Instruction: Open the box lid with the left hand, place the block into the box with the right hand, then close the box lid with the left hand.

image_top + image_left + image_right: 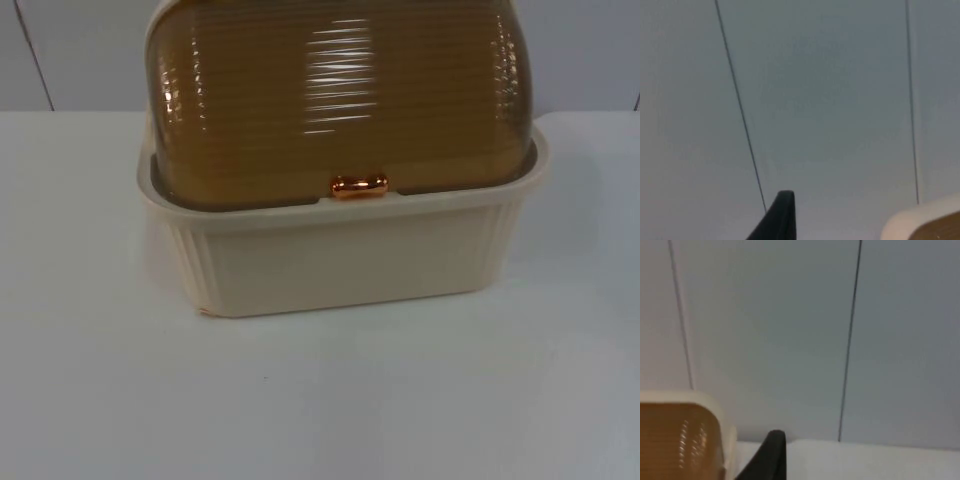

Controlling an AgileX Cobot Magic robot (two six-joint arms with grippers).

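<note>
A cream ribbed box (340,255) stands at the back middle of the white table. Its amber see-through domed lid (340,90) is down over the box, and a small copper handle (359,186) sits at the lid's front edge. My left gripper (782,220) is raised off to the box's left and faces the partition wall, with a corner of the box's cream rim (920,217) beside it. My right gripper (771,455) is off to the box's right, also facing the wall, with the box rim (715,407) and the amber lid (675,440) close by.
The grey partition wall (80,50) with thin dark seams runs behind the box. Bare white table (320,400) stretches in front of the box and on both sides of it.
</note>
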